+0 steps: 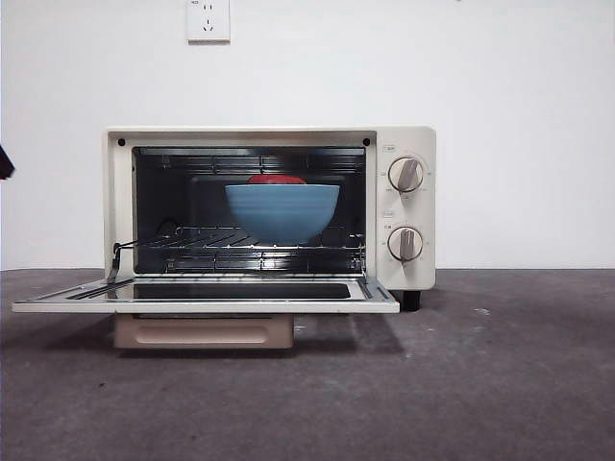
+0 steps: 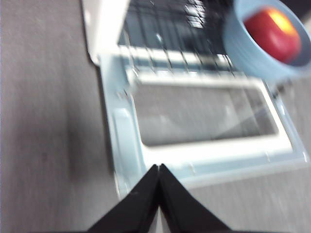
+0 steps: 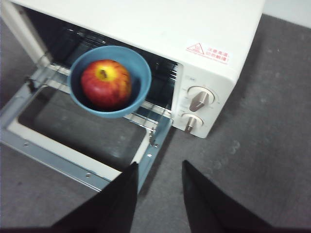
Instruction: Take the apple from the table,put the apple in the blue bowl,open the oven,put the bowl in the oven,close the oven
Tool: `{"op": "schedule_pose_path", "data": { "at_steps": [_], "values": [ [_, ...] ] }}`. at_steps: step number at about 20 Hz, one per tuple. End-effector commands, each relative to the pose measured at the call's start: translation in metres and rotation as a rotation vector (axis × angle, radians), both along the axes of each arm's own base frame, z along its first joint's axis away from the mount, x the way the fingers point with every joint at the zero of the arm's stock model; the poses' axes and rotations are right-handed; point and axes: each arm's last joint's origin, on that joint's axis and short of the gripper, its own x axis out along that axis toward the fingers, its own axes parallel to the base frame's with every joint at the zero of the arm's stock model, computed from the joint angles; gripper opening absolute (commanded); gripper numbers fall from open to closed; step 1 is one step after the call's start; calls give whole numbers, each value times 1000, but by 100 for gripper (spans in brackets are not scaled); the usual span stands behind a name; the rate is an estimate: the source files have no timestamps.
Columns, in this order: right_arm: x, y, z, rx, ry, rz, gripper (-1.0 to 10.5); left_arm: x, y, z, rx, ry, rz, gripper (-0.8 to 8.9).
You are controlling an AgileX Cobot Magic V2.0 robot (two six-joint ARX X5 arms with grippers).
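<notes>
The cream-white oven [image 1: 408, 144] stands with its door [image 1: 207, 298] folded flat down. On the wire rack [image 1: 192, 240] inside sits the blue bowl [image 1: 282, 211], the red apple [image 1: 277, 179] showing just over its rim. The right wrist view looks down on the apple [image 3: 106, 83] in the bowl [image 3: 138, 73] near the rack's front. My right gripper [image 3: 160, 167] hangs open above the table, off the door's right front corner. My left gripper [image 2: 159, 167] is shut on nothing above the door's front edge [image 2: 204, 155]; the bowl [image 2: 252, 53] and apple [image 2: 272, 34] lie beyond it.
The beige bar handle [image 1: 202, 332] hangs below the open door's front edge. Two round knobs [image 1: 405, 175] sit on the oven's right panel. Dark grey table [image 1: 480, 384] stretches in front and to the right. A black arm tip [image 1: 4, 163] shows at the left edge.
</notes>
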Motion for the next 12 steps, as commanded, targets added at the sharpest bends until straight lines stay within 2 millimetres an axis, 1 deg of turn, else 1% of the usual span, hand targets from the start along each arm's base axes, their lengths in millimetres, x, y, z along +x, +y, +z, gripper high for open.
{"op": "schedule_pose_path", "data": {
  "at_steps": [1,3,6,9,12],
  "values": [
    [-14,-2,2,-2,-15,65,145,21,7,-10,-46,19,38,6],
    [-26,-7,-3,4,-14,92,145,39,12,-25,-70,51,34,6],
    [-40,-17,-21,-11,5,111,145,60,16,-49,-80,102,42,6],
    [-51,-28,-39,-16,29,124,145,73,17,-72,-76,150,38,6],
    [-60,-37,-50,1,41,113,145,82,18,-88,-77,176,38,6]
  ]
}}
